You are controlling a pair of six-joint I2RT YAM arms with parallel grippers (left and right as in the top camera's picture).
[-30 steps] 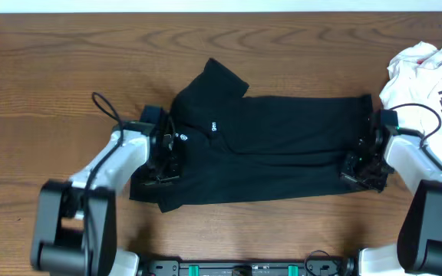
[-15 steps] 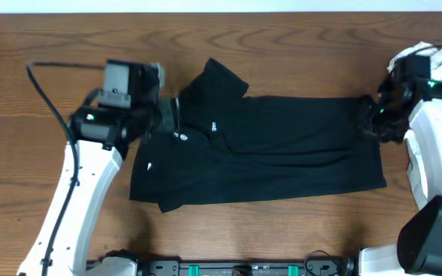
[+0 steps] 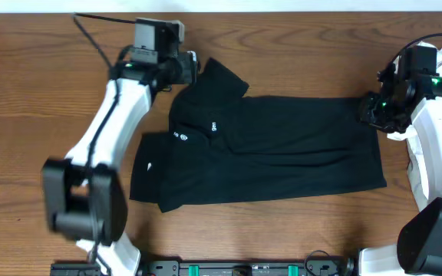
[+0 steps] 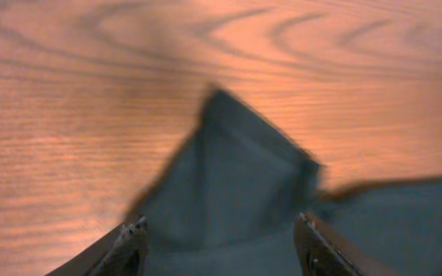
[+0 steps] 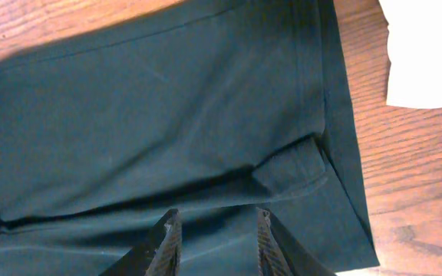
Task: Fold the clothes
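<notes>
The clothes, a black short-sleeved shirt (image 3: 275,153), lie folded flat across the middle of the table, small white logos near the left end. One sleeve (image 3: 219,77) sticks out at the far left. My left gripper (image 3: 190,67) hovers open just beside that sleeve. In the blurred left wrist view the sleeve (image 4: 236,176) points away between the wide-apart fingers of the left gripper (image 4: 219,226). My right gripper (image 3: 371,111) is over the shirt's far right corner. In the right wrist view the right gripper (image 5: 217,222) stands partly open above the black fabric (image 5: 167,115), gripping nothing.
A crumpled white garment (image 3: 428,65) with black print lies at the far right, close to the right arm; its edge shows as white cloth (image 5: 428,46) in the right wrist view. Bare wood table (image 3: 37,100) surrounds the shirt.
Both grippers were shut low at the shirt's near side ends. They have opened, let go and moved toward the far side. The shirt lies as before.
</notes>
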